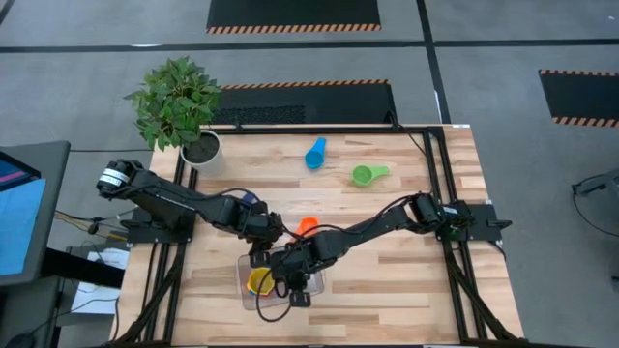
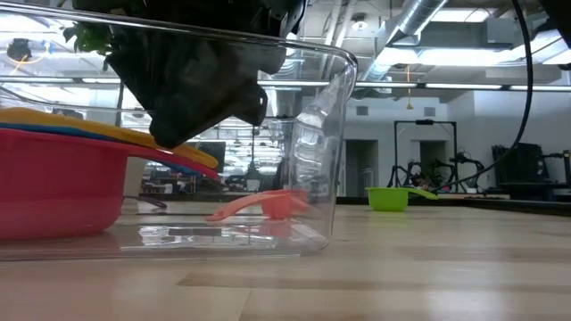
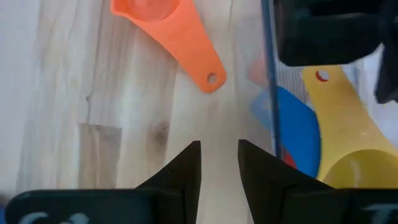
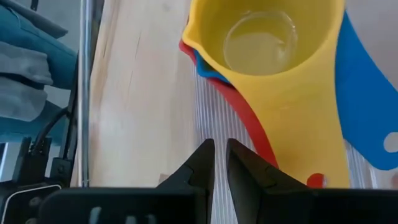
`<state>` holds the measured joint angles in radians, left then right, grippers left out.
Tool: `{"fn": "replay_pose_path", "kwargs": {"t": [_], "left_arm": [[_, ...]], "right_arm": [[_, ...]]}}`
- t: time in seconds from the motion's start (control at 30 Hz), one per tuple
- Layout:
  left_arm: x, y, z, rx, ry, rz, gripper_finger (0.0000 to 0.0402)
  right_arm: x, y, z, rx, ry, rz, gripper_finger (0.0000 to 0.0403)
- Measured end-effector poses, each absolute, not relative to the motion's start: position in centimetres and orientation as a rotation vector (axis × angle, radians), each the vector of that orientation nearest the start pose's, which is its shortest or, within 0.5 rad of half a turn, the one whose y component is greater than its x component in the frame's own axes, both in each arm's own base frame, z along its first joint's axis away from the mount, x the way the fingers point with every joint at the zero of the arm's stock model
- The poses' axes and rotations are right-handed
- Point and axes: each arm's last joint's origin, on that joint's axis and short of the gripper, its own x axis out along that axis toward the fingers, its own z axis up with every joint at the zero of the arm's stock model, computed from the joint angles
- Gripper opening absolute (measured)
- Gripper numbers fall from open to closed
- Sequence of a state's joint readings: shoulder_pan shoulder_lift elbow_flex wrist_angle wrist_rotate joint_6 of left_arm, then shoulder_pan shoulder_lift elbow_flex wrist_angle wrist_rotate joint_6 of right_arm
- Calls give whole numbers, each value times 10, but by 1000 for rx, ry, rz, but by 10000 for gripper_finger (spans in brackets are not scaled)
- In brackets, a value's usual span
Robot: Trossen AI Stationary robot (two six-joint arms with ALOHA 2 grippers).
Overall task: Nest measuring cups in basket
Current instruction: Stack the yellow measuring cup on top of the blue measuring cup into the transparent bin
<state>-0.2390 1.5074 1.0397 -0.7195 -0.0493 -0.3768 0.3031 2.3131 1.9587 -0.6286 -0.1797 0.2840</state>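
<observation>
Hung low over the wood at the left: left gripper (image 3: 219, 146), fingers a little apart, nothing between them, waiting just beside the basket (image 1: 261, 302).

Sat near the table's front edge, that clear basket, already holding a nested stack: red cup (image 2: 53, 183) at the bottom, a blue cup (image 4: 367, 106) above it, yellow cup (image 4: 273, 43) on top, handles fanned to one side.

Hovered right over the stack: right gripper (image 4: 220, 144), fingers nearly together with only a slit left, gripping nothing.

Lay outside on the bare wood, just beside the basket's wall and near the left gripper: orange cup (image 1: 307, 225), handle pointing toward the basket.

Rested well apart toward the far edge: light blue cup (image 1: 316, 153), then green cup (image 1: 366, 174).

Judged the step in hand as fetching the next cup, most likely the orange one. Needed first to lift clear of the basket wall rather than drag across it, then to spread the fingers before descending. Looked best to pinch the flat handle or the rim, keep the bowl level, and lower it square into the yellow cup so the stack stayed seated. Risked tipping the light stack if set down off-centre.
</observation>
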Motion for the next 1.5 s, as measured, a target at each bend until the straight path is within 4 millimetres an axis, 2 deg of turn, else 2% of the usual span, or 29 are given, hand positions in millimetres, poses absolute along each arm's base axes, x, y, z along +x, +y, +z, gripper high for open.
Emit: {"fn": "replay_pose_path", "kwargs": {"t": [0.27, 0.77, 1.2, 1.5], "left_arm": [[275, -65, 220, -131, 1205, 71, 93], [276, -66, 220, -169, 1208, 51, 93], [278, -69, 221, -195, 1191, 14, 93], [278, -67, 221, -177, 1194, 11, 93]], "right_arm": [[475, 156, 188, 192, 1079, 306, 65], [477, 153, 187, 123, 1036, 142, 65], [477, 154, 189, 151, 993, -30, 65], [477, 154, 194, 169, 988, -22, 65]]}}
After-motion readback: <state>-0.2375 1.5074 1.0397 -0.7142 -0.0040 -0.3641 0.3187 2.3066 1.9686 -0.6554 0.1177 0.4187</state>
